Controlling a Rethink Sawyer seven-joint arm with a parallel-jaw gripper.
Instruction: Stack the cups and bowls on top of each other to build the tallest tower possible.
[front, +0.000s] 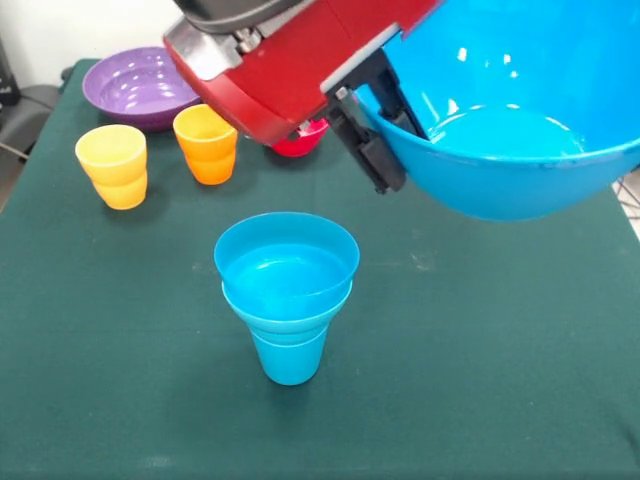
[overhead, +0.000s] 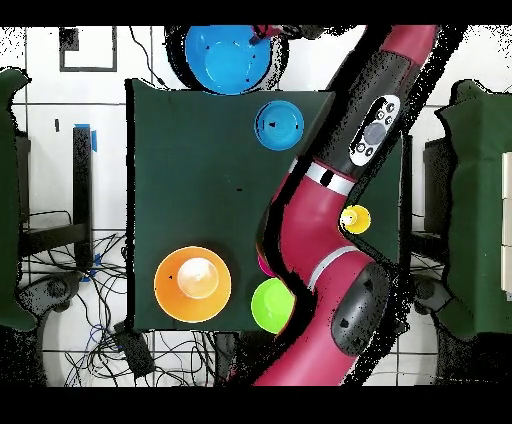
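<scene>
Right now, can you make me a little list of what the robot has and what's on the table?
tower: blue cup with small blue bowl sitting on top
gripper: jaws clamped on rim of big blue bowl, held in the air beside the tower
cups waiting: yellow cup, orange cup
bowls waiting: purple bowl, red bowl (mostly hidden), green bowl, yellow-orange bowl

The counter (front: 480, 380), under a dark green cloth, carries a blue cup (front: 289, 350) with a blue bowl nested in it, a yellow cup (front: 113, 165), an orange cup (front: 206, 143), purple (front: 135, 87), red (front: 305, 139), green (overhead: 271, 305) and yellow-orange (overhead: 192, 284) bowls
</scene>
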